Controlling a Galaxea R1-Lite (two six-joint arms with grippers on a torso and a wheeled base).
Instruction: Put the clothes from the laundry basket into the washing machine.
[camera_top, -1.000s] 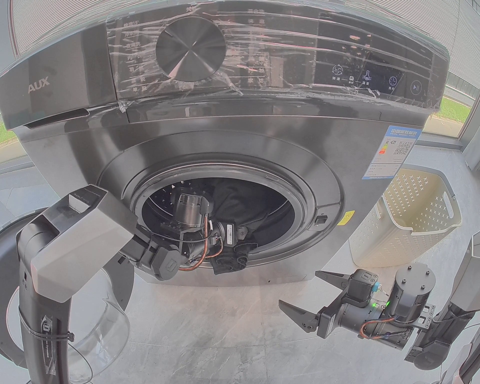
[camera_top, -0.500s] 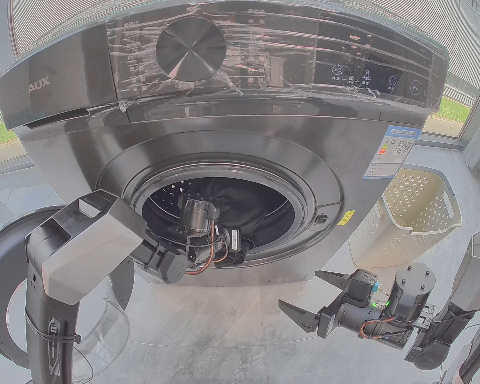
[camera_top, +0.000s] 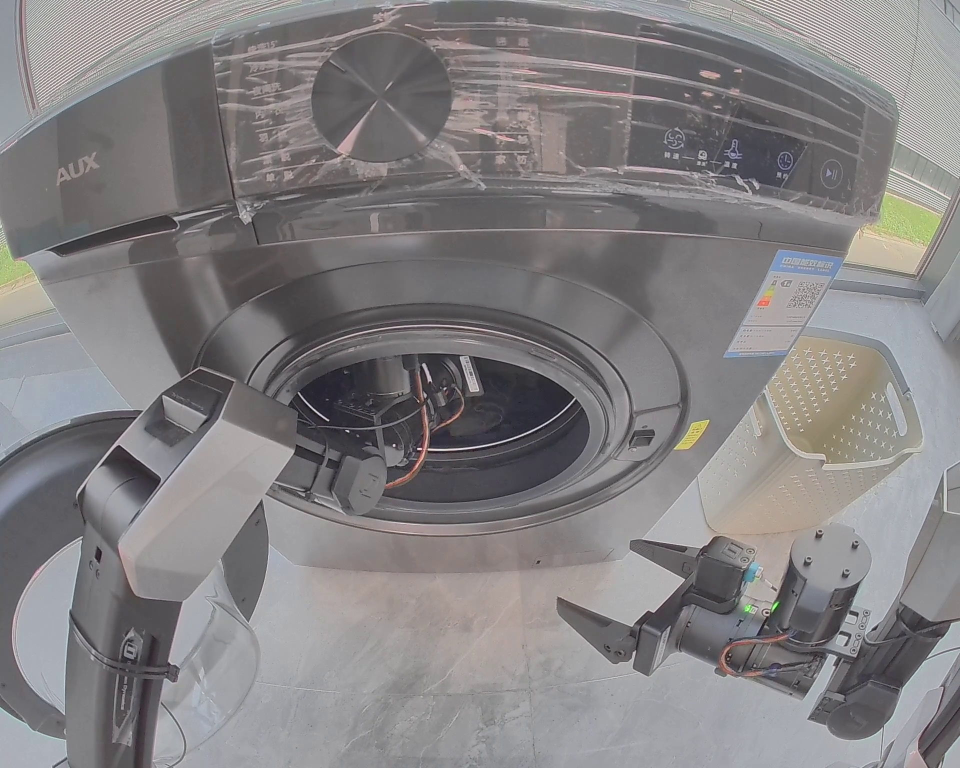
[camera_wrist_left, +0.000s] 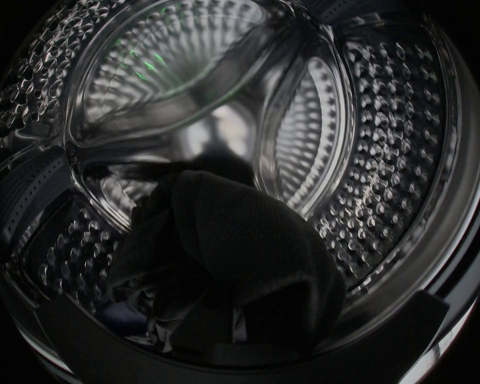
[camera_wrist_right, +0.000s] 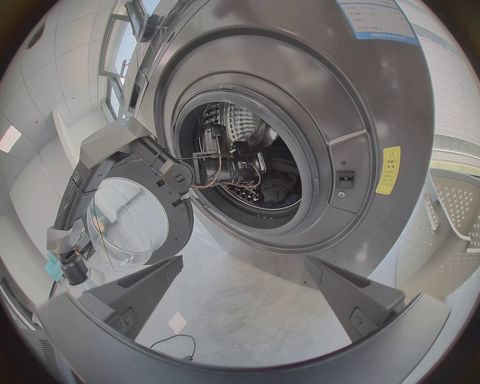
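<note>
Left arm had pushed deeper and higher into the washing machine; the dark garment lay low in the drum, near its mouth. The left gripper was nearly closed, most likely on the garment; the right gripper hung spread above the floor. Best, we judged: let go fully, withdraw high, snag nothing.

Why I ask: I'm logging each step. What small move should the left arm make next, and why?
Probably let go of the garment, then draw the left arm straight back out of the drum. The left gripper still holds the dark garment inside the drum, and the arm's wrist sits inside the door opening. The garment is not yet released, so do that first.
</note>
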